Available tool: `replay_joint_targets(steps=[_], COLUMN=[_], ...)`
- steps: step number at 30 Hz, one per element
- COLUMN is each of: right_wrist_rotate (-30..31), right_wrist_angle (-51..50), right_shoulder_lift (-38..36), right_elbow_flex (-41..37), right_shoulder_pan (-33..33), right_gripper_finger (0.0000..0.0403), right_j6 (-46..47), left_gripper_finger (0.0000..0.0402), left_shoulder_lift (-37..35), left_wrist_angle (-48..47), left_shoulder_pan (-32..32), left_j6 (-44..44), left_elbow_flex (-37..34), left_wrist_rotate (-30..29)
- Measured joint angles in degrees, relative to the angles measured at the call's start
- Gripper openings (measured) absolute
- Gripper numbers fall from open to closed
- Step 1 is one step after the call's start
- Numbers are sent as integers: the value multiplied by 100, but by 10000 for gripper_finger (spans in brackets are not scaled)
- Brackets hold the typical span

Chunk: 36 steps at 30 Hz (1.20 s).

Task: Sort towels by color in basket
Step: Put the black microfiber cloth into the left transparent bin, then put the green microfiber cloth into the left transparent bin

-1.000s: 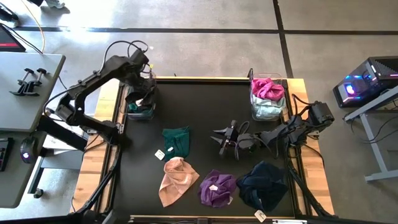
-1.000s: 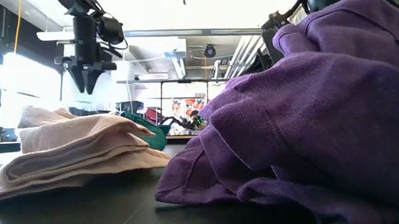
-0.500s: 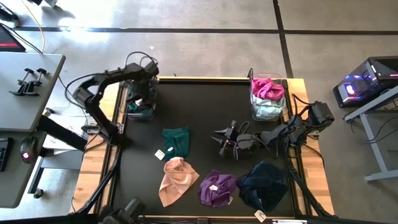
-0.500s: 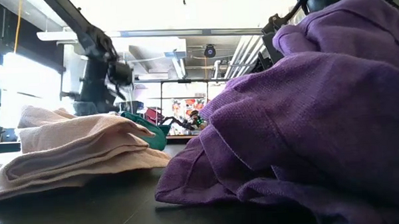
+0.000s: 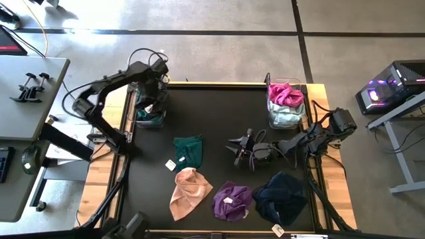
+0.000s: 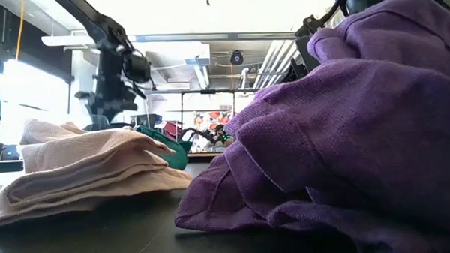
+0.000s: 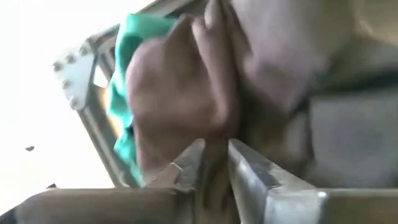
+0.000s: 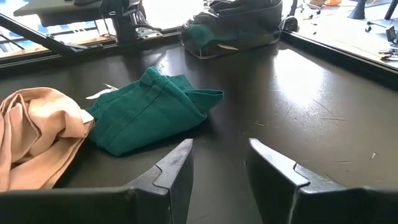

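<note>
Four towels lie loose on the mat: green [image 5: 188, 150], peach [image 5: 186, 191], purple [image 5: 232, 200] and navy [image 5: 280, 197]. More sit sorted in two baskets, dark and green ones in the left basket [image 5: 150, 117], magenta and mint in the right basket [image 5: 285, 106], so each seems to collect one colour family. Left gripper [image 5: 151, 105] is down in the left basket, fingers narrowly apart against cloth; whether they grip it I cannot tell. Right gripper [image 5: 240, 151] rests mid-mat facing the green towel, fingers apart and empty, probably waiting.
</note>
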Motion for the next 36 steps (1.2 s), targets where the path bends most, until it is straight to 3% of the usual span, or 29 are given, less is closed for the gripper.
replay_joint_targets(steps=[6, 11, 19, 26, 32, 36], right_wrist_rotate=[1, 2, 2, 2, 2, 2], right_wrist_angle=[6, 6, 8, 8, 48, 106], right_shoulder_lift=[0, 0, 0, 0, 0, 0], right_elbow_flex=[0, 0, 0, 0, 0, 0], right_shoulder_pan=[0, 0, 0, 0, -4, -2], right_gripper_finger=[140, 140, 140, 140, 140, 140], right_j6=[0, 0, 2, 31, -18, 57], left_gripper_finger=[109, 115, 115, 115, 116, 130], left_shoulder_lift=[-988, -1761, -2520, -2507, -2239, -2008], left_wrist_angle=[-653, -242, 2172, 4871, 6460, 6501], left_shoulder_pan=[-290, -1243, -3820, -5768, -6557, -6606], left_j6=[-343, -440, -362, 3, -923, -1381], left_elbow_flex=[264, 150, -1324, -3003, -3886, -4027], left_wrist_rotate=[101, 235, 527, 838, 788, 709])
